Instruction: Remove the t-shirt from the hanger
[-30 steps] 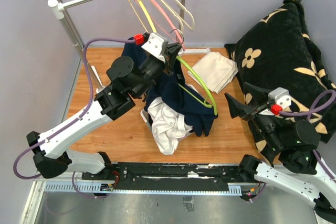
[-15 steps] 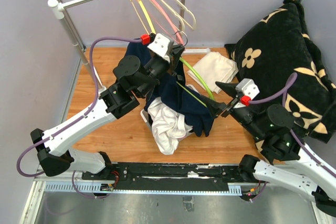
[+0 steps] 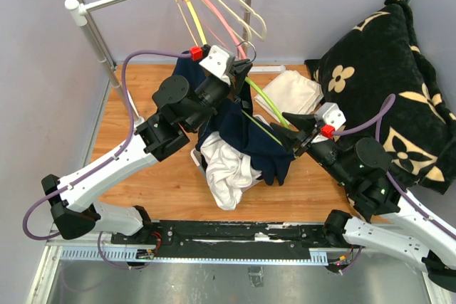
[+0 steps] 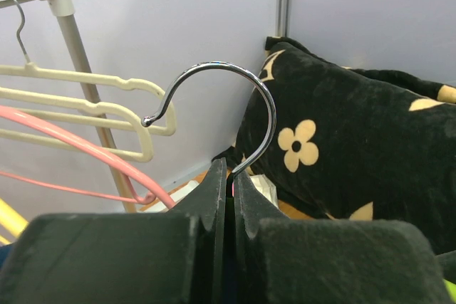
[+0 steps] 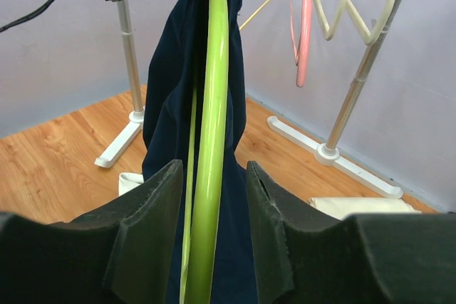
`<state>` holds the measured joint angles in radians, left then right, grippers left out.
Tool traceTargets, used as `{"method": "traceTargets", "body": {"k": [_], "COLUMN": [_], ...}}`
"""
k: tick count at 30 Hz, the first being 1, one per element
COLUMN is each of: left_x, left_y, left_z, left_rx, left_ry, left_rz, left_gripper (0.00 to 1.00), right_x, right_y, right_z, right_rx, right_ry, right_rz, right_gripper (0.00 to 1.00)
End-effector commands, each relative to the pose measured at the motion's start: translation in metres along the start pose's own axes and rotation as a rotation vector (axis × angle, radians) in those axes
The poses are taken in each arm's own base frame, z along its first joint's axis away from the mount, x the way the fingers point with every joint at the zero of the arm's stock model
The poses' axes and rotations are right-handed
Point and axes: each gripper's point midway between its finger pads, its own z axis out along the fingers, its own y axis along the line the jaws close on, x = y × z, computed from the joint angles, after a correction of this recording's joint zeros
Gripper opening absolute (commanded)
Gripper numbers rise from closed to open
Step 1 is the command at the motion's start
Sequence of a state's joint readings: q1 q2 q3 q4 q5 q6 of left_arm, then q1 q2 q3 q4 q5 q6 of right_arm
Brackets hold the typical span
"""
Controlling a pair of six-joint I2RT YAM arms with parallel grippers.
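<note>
Above the table, the steel hook is pinched by the clenched left gripper. The navy t-shirt hangs behind the green hanger arm, whose long axis passes between the parted jaws of the nearer right gripper, seemingly untouched.

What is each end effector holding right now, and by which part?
The left end effector grips the metal hook at its shank. The right end effector straddles the green hanger arm, jaws not closed on it: nothing held.

Bright even light, soft shadows, near edges blurred
</note>
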<state>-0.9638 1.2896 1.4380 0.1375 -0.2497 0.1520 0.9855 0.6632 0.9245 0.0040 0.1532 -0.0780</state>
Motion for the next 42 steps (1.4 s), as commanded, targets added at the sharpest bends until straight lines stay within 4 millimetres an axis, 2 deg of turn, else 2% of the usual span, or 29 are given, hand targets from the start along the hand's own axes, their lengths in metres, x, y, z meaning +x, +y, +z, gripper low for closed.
{"method": "traceTargets", "body": {"k": [1,13,18,20,24,28,35,39,42], "left_x": [-0.029,-0.033,-0.028,-0.026,-0.027,-0.037,-0.054,-0.047,-0.028], "left_y": [0.001,-0.003,-0.003,-0.004,-0.004,-0.002,0.004,0.010,0.015], "left_z": [-0.003,-0.006,-0.005,-0.005,-0.006,-0.011,-0.027,-0.040,-0.046], "left_rx": [0.008,0.031,0.029,0.031,0.035,0.035,0.036,0.021,-0.010], "left_ry": [-0.100,-0.112,-0.095,-0.087,-0.086,-0.106,-0.116,-0.102,-0.051], "left_rz": [-0.027,-0.045,-0.046,-0.044,-0.048,-0.045,-0.036,-0.040,-0.028], "left_gripper": [0.00,0.00,0.01,0.08,0.38,0.55,0.59,0.59,0.60], "right_x": [-0.015,-0.016,-0.021,-0.026,-0.032,-0.036,-0.044,-0.053,-0.058], "right_y": [-0.001,-0.007,-0.010,-0.012,-0.016,-0.020,-0.025,-0.028,-0.027], "right_z": [0.001,-0.001,-0.006,-0.010,-0.013,-0.016,-0.021,-0.025,-0.028], "right_rx": [0.009,0.041,0.057,0.062,0.074,0.087,0.107,0.112,0.102], "right_ry": [-0.054,-0.069,-0.118,-0.140,-0.159,-0.169,-0.186,-0.210,-0.226], "right_rz": [0.029,0.030,0.033,0.028,0.015,-0.002,-0.034,-0.051,-0.055], "right_gripper": [0.39,0.09,0.01,0.01,0.01,0.01,0.01,0.01,0.01]}}
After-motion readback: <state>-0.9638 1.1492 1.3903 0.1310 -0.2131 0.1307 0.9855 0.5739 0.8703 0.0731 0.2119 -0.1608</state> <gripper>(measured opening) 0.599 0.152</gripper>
